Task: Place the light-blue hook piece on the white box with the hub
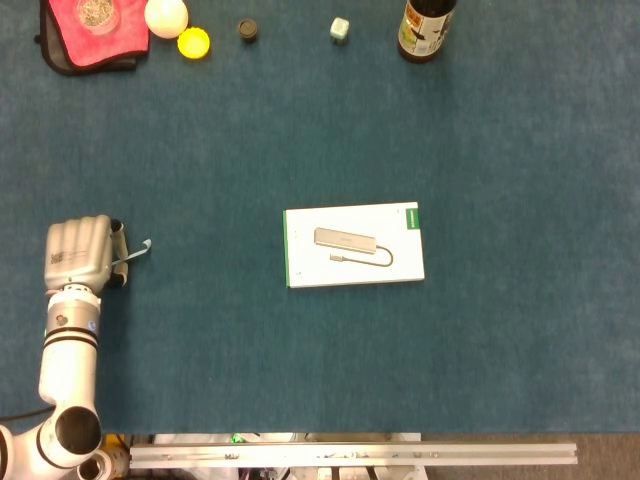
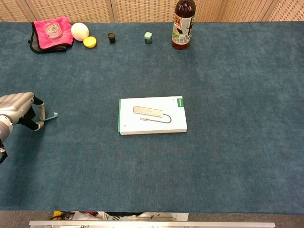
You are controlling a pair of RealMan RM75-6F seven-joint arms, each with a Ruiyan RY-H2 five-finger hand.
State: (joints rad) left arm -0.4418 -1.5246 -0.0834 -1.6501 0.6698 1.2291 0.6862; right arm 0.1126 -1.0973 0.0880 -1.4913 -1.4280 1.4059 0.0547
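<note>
Nothing was placed yet: the light-blue hook piece (image 1: 138, 252) was pinched by the left hand (image 1: 80, 254) at frame left, well apart from the white box (image 1: 353, 246).

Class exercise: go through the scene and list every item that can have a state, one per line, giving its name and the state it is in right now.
left hand: fingers curled around the light-blue hook piece, at the table's left edge
light-blue hook piece: pinched, one end sticking out toward the box
white box with the hub: flat, closed, nothing on top
bottle: upright, cap on
pink cloth: folded flat, clear dish on it
right hand: not in view
</note>
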